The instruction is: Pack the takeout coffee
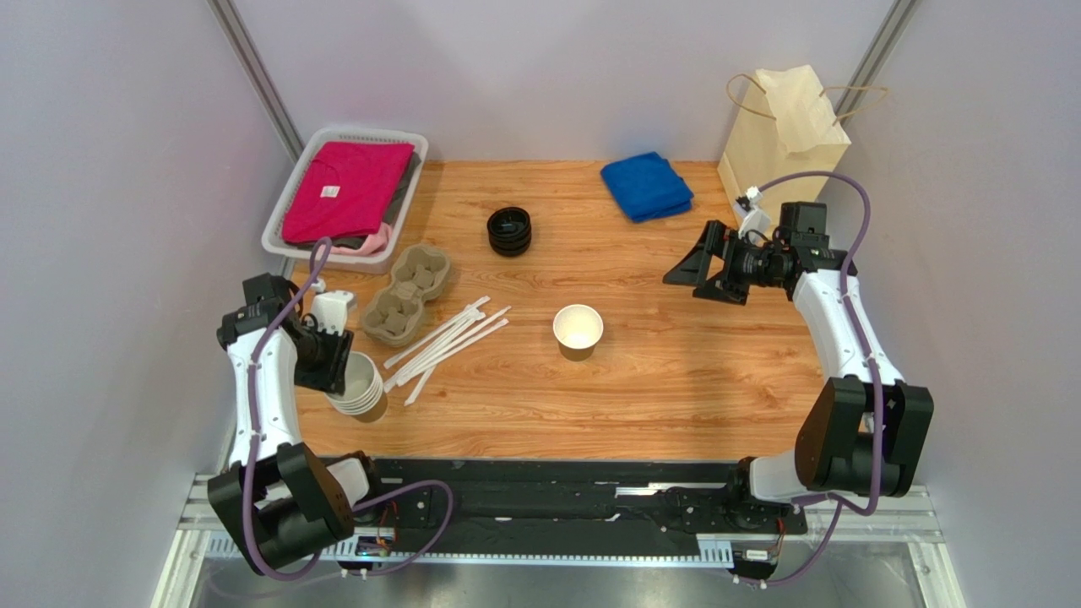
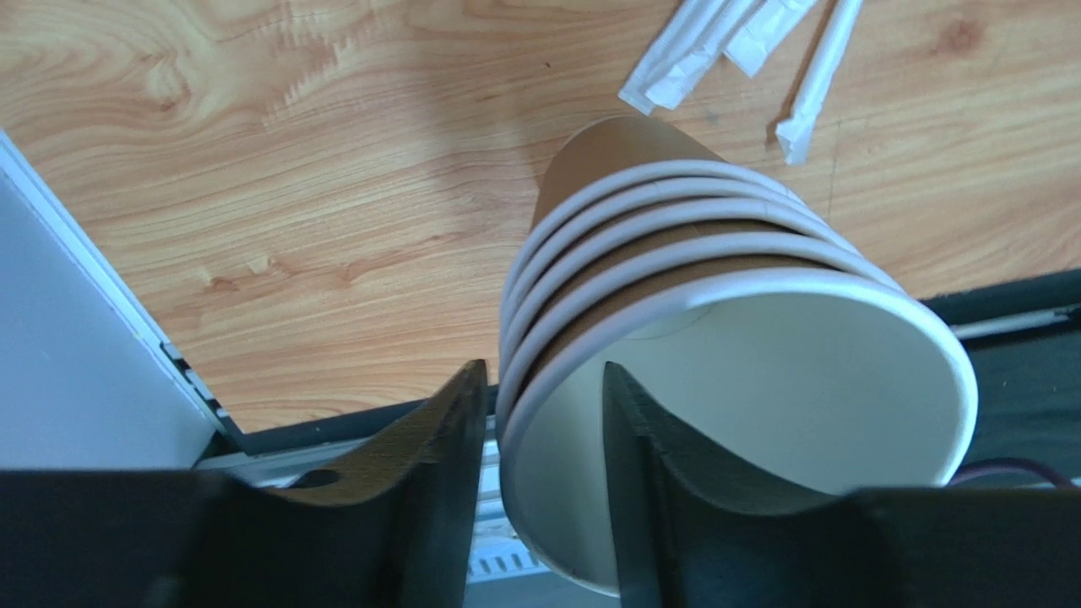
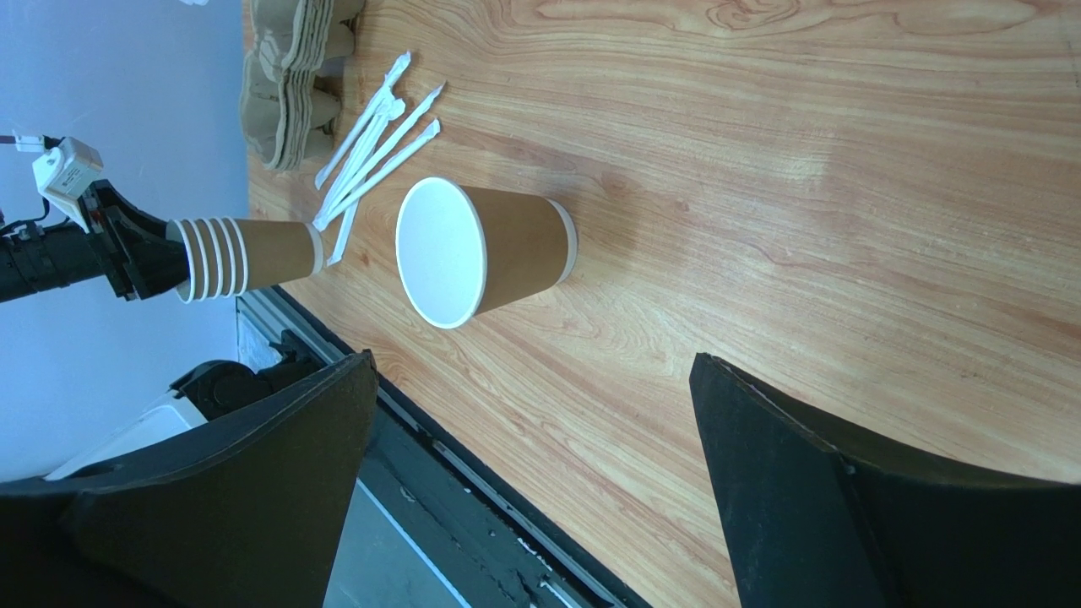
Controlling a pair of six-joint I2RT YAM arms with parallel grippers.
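- The left gripper (image 2: pixel 546 374) stood at the stack of cups (image 2: pixel 660 241) in the lower left of the top view. One finger (image 2: pixel 432 469) was outside the rims and the other was inside the top cup.
- Its jaws were half closed around that cup's wall; I cannot tell whether they had pinched it.
- The takeout coffee cup (image 1: pixel 579 329) stood upright and alone at the middle of the table (image 1: pixel 660 380), well apart from both arms. It showed its white inside and had no lid on.
- The black lids (image 1: pixel 510 231) sat stacked at upper centre, and the paper bag (image 1: pixel 780 133) stood in the upper right corner.
- The right gripper (image 3: pixel 533 367) hung released and empty at the right, with jaws wide and facing the lone cup.
- Step in hand, as I judged it: moving the whole stack of spare cups aside, so the packing proper had not begun.
- The next move called for a firm pinch on the stack's wall. The nested cups would then move aside together.
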